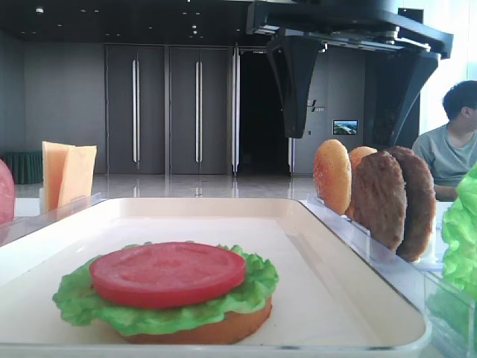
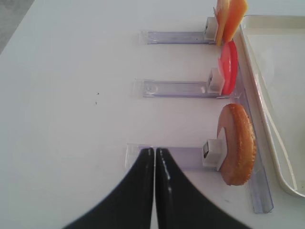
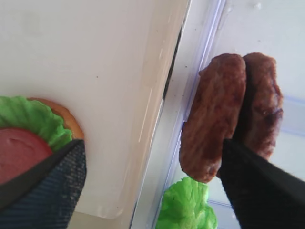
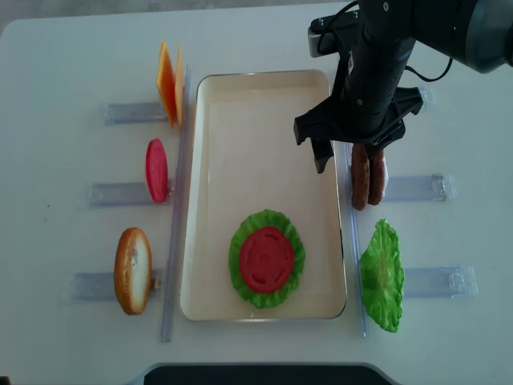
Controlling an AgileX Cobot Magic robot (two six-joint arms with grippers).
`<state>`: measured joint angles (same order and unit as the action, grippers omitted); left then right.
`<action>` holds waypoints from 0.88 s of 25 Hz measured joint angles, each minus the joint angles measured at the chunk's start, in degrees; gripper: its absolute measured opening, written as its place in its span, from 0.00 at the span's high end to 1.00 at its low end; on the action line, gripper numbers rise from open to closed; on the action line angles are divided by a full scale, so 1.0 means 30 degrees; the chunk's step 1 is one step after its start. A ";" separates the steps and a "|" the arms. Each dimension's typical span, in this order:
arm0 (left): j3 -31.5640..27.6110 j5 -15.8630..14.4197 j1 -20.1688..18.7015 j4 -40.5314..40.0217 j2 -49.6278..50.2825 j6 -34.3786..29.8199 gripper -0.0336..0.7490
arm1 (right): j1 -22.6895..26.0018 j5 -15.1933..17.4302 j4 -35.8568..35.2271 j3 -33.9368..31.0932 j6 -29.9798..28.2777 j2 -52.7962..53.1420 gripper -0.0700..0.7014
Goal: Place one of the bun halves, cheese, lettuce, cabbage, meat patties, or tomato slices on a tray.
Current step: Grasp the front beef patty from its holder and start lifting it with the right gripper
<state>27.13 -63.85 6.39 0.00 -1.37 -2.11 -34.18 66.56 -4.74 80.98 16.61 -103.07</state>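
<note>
Cream-white plastic tray [image 4: 210, 192] lies at the middle of a white table [image 4: 64, 48]. On it sits a flat orange bun half [image 1: 223, 327] topped with ruffled green lettuce [image 4: 240, 277] and a red tomato slice [image 4: 266, 258]. The right gripper [image 4: 353, 154] hangs with its jaws spread wide above the tray's right rim and two brown meat patties [image 4: 367, 176], which stand on edge side by side in a clear rack [image 4: 417, 188] just beside the tray; it holds nothing. More lettuce [image 4: 381, 274] stands right of the tray. On the left, cheese slices [image 4: 168, 83], another tomato slice [image 4: 156, 170] and a bun half [image 4: 133, 269] stand in racks. The left gripper [image 2: 154, 160] has its jaws pressed together, empty, near that bun half
</note>
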 joint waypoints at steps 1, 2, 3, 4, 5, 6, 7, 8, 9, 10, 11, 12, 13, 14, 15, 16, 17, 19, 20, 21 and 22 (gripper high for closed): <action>0.0000 0.0000 0.0000 0.0000 0.0000 0.0000 0.97 | 0.0000 0.0019 0.0000 0.0000 0.0000 0.0000 0.20; 0.0000 0.0000 0.0000 0.0000 0.0000 0.0000 0.97 | 0.0000 0.0019 0.0000 0.0000 0.0000 0.0000 0.20; 0.0000 0.0000 0.0000 0.0000 0.0000 0.0000 0.97 | 0.0000 0.0037 0.0000 0.0000 0.0000 0.0000 0.20; 0.0000 0.0000 0.0000 0.0000 0.0000 0.0000 0.97 | 0.0000 0.0037 0.0000 0.0000 0.0000 0.0000 0.20; 0.0000 0.0000 0.0000 0.0000 0.0000 0.0000 0.97 | 0.0000 0.0037 0.0000 -0.0019 -0.0019 0.0000 0.20; 0.0000 0.0000 0.0000 0.0000 0.0000 0.0000 0.97 | 0.0000 0.0037 0.0000 -0.0038 -0.0019 0.0000 0.20; 0.0000 0.0000 0.0000 0.0000 0.0000 0.0000 0.97 | 0.0000 0.0037 -0.0021 -0.0110 -0.0041 0.0000 0.20; 0.0000 0.0000 0.0000 0.0000 0.0000 0.0000 0.97 | 0.0000 0.0020 -0.0042 -0.0182 -0.0064 0.0000 0.20; 0.0000 0.0000 0.0000 0.0000 0.0000 0.0000 0.97 | 0.0000 0.0020 -0.0095 -0.0198 -0.0086 -0.0014 0.20; 0.0000 0.0000 0.0000 0.0000 0.0000 0.0000 0.97 | 0.0000 0.0020 -0.0178 -0.0198 -0.0082 -0.0036 0.20; 0.0000 0.0000 0.0000 0.0000 0.0000 0.0000 0.97 | 0.0000 0.0002 -0.0220 -0.0198 -0.0108 -0.0036 0.20; 0.0000 0.0000 0.0000 0.0000 0.0000 0.0000 0.97 | 0.0000 0.0002 -0.0263 -0.0198 -0.0148 -0.0036 0.20; 0.0000 0.0000 0.0000 0.0000 0.0000 0.0000 0.97 | 0.0000 -0.0013 -0.0280 -0.0198 -0.0148 -0.0036 0.20; 0.0000 0.0000 0.0000 0.0000 0.0000 0.0000 0.97 | 0.0000 -0.0013 -0.0276 -0.0198 -0.0148 -0.0036 0.20; 0.0000 0.0000 0.0000 0.0000 0.0000 0.0000 0.97 | 0.0000 -0.0035 -0.0276 -0.0198 -0.0148 -0.0036 0.20; 0.0000 0.0000 0.0000 0.0000 0.0000 0.0000 0.97 | 0.0000 -0.0051 -0.0276 -0.0198 -0.0169 -0.0036 0.20; 0.0000 0.0000 0.0000 0.0000 0.0000 0.0000 0.97 | 0.0000 -0.0088 -0.0276 -0.0208 -0.0169 -0.0036 0.20; 0.0000 0.0000 0.0000 0.0000 0.0000 0.0000 0.97 | 0.0000 -0.0210 -0.0276 -0.0208 -0.0169 -0.0036 0.20; 0.0000 0.0000 0.0000 0.0000 0.0000 0.0000 0.97 | 0.0000 -0.0229 -0.0276 -0.0208 -0.0188 -0.0036 0.20; 0.0000 0.0000 0.0000 0.0000 0.0000 0.0000 0.97 | 0.0000 -0.0250 -0.0276 -0.0208 -0.0207 -0.0036 0.20; 0.0000 0.0000 0.0000 0.0000 0.0000 0.0000 0.97 | 0.0028 -0.0250 -0.0276 -0.0208 -0.0207 -0.0058 0.20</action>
<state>27.13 -63.85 6.39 0.00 -1.37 -2.11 -34.10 65.81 -5.57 80.35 15.99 -103.24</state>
